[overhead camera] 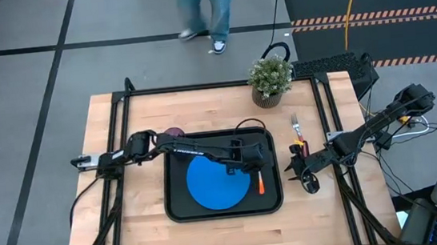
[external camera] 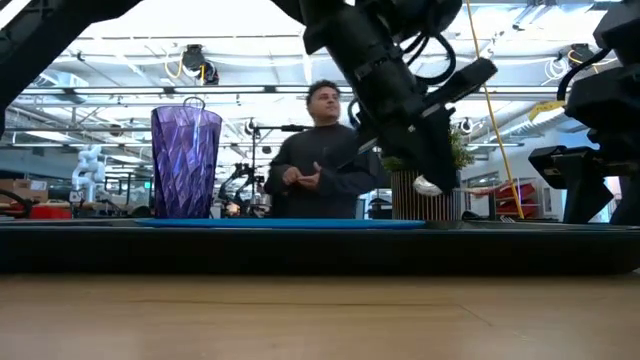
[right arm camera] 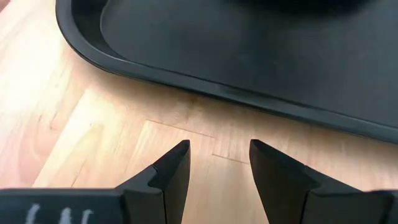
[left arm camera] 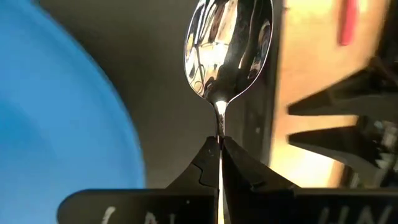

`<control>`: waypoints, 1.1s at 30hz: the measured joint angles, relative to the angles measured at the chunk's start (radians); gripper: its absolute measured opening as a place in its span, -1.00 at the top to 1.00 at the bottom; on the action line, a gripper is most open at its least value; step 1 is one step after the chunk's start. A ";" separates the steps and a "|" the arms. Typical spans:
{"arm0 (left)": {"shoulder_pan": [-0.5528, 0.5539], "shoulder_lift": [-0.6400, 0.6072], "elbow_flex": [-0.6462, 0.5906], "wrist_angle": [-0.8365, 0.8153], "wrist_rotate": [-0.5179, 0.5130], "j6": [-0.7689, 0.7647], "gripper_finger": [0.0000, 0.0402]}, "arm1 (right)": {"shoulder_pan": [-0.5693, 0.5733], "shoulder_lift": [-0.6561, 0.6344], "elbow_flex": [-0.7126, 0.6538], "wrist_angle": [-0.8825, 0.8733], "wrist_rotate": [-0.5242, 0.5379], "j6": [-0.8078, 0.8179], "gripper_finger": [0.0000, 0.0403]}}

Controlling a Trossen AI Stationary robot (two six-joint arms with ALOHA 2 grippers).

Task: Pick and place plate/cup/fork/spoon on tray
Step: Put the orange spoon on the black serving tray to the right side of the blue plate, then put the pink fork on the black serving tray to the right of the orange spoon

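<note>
Gripping the spoon [left arm camera: 229, 53] by its neck, my left gripper [left arm camera: 220, 163] hangs over the tray [overhead camera: 269, 146], plate [overhead camera: 212, 183] just beside it. Right gripper [right arm camera: 219, 163] waits open, the fork [overhead camera: 296, 131] near its fingers, handle toward them.

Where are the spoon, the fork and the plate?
Spoon [left arm camera: 229, 50]: left wrist view, middle of its silver bowl.
Fork [overhead camera: 295, 128]: high view, where tines meet handle.
Plate [overhead camera: 208, 186]: high view, bare blue face.

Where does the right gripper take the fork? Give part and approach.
Grip the fork by its red handle, from straight above, fingers across it: it lies flat on the table beside the tray, handle end nearest the open right gripper.
</note>
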 joint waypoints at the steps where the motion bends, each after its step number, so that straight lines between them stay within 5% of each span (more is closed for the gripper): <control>1: 0.001 0.001 -0.001 -0.005 0.004 0.000 1.00 | 0.000 0.000 0.000 0.000 0.000 0.000 0.22; 17: 0.003 0.004 -0.002 -0.008 0.017 0.018 0.75 | 0.000 0.000 0.000 -0.004 -0.008 0.000 0.22; 33: 0.006 0.002 -0.002 0.036 0.018 0.114 0.72 | 0.000 0.000 0.000 -0.004 -0.018 0.000 0.22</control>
